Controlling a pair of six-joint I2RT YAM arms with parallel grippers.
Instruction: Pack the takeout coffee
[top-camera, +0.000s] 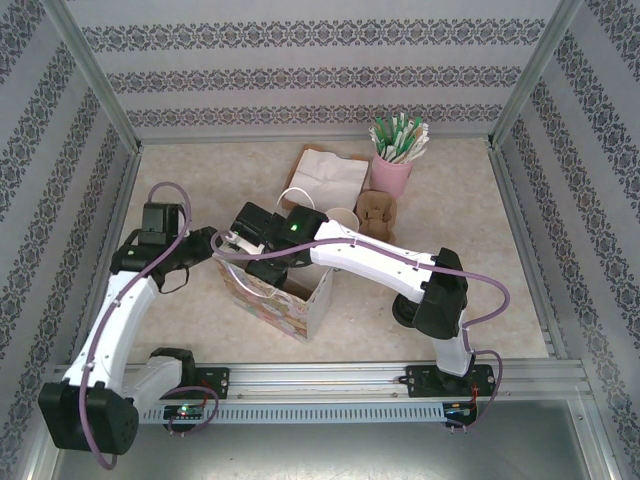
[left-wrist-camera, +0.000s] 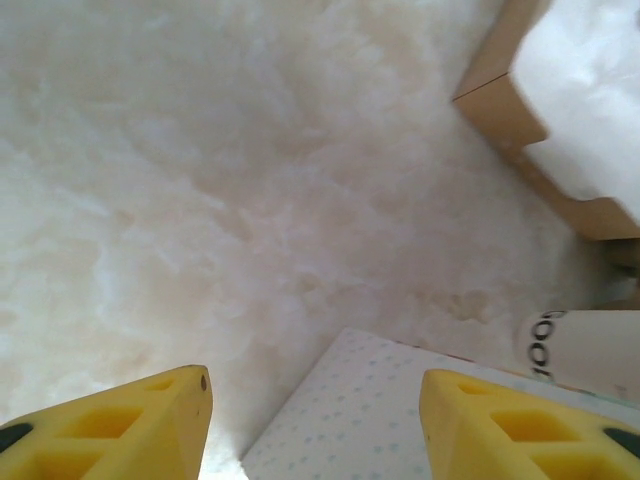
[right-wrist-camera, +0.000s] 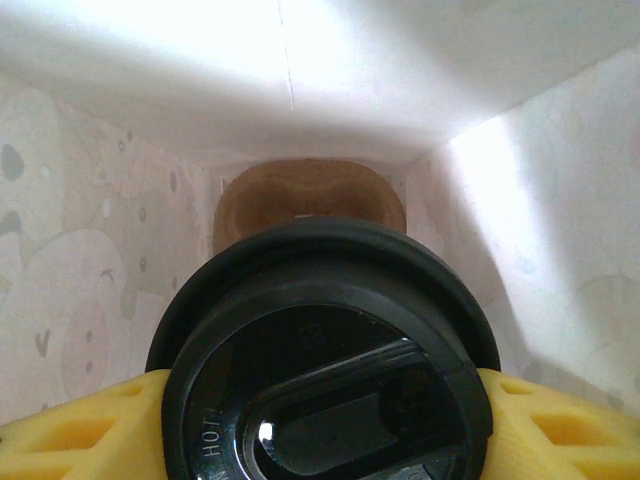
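Right wrist view: takeout coffee (right-wrist-camera: 325, 350) at lower centre, black sip lid facing camera, inside patterned paper bag (right-wrist-camera: 90, 290). There right gripper (right-wrist-camera: 320, 425) clamps it, yellow fingers (right-wrist-camera: 70, 430) touching lid's left and right sides. Brown cardboard piece (right-wrist-camera: 310, 195) above lid, deeper in bag. Left wrist view: left gripper (left-wrist-camera: 315, 425) at bottom edge, jaws apart, clasping nothing; speckled bag panel between them, lower centre.

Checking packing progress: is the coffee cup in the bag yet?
In. The right wrist view shows walls of the bag around the black-lidded coffee cup, clamped by the right hand.
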